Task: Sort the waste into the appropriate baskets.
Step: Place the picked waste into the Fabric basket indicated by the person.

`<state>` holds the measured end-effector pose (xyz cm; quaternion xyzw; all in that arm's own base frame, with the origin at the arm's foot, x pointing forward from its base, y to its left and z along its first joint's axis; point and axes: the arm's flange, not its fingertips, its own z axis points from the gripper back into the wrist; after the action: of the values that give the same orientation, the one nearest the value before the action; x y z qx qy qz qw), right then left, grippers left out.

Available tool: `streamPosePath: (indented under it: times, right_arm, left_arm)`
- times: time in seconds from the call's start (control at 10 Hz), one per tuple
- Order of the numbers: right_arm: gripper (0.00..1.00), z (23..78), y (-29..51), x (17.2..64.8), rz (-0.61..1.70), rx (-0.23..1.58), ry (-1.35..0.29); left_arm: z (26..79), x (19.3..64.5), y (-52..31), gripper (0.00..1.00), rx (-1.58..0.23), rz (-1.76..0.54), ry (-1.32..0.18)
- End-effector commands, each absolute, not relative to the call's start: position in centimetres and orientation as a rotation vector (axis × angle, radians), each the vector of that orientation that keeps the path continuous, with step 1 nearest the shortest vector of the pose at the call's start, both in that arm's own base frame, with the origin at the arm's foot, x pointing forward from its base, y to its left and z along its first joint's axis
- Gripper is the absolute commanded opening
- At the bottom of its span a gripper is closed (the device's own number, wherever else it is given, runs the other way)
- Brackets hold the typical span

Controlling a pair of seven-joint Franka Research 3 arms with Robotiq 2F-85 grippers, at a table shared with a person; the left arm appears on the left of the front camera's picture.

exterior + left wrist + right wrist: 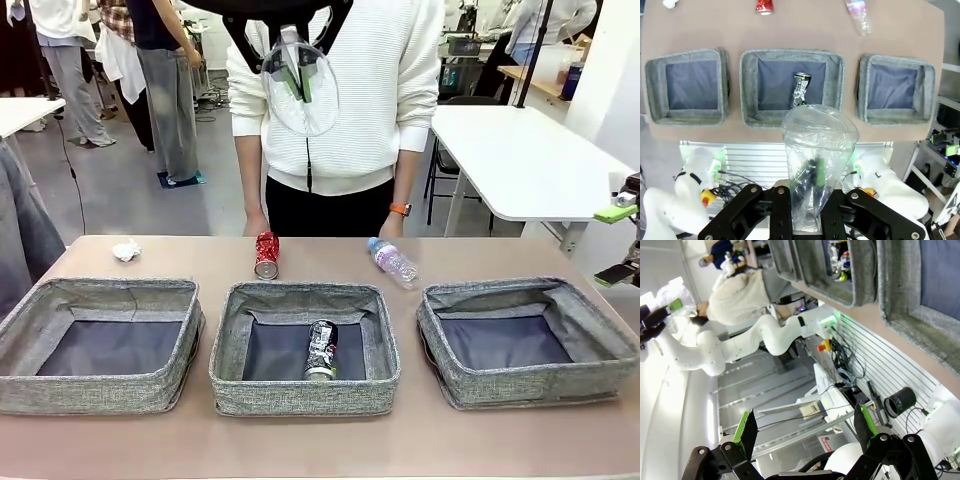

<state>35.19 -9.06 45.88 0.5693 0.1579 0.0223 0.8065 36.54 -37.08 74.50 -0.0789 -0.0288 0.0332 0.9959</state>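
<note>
Left jaws: clenched on the narrow end of a clear, crinkled, cone-shaped plastic container [817,150], wide end turned away toward the brown counter [320,440].
Container position: high in the air, well apart from everything below, seemingly over the near side of the middle grey woven fabric basket [300,395].
Right jaws: released, spread wide, grasping nothing, off beside the right grey fabric basket [530,385].
Grip risk: thin, springy wall squeezed between the pads; could slide out early or cling to a pad on release.
Drop risk: light and wide, so likely to tumble, catch a low rim or bounce out if let go from up here; calls for lowering first.
Sorting risk: black-and-silver can [321,350] lying in the middle basket; a release straight below would probably mix plastic with metal. Left grey fabric basket [95,395] and the right one both bare, so either looks the safer choice.
Beyond the baskets: red drink can [266,254] and clear blue-capped plastic bottle [393,262], both on their sides; could roll if nudged. White paper ball [126,251] at far left.
Far edge: person's hand [388,228] just behind the bottle, close to any reach there.
</note>
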Motion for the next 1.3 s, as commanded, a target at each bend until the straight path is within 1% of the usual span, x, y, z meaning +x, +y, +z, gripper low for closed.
streamPosePath:
  times: [0.0,1.2]
  right_arm:
    - [1.00,46.30,-9.05,35.29,0.037,1.223,0.343]
    - [1.00,46.30,-9.05,35.29,0.037,1.223,0.343]
  left_arm:
    - [74.32,36.30,-36.69,0.05,-0.150,0.064,-0.059]
    - [74.32,36.30,-36.69,0.05,-0.150,0.064,-0.059]
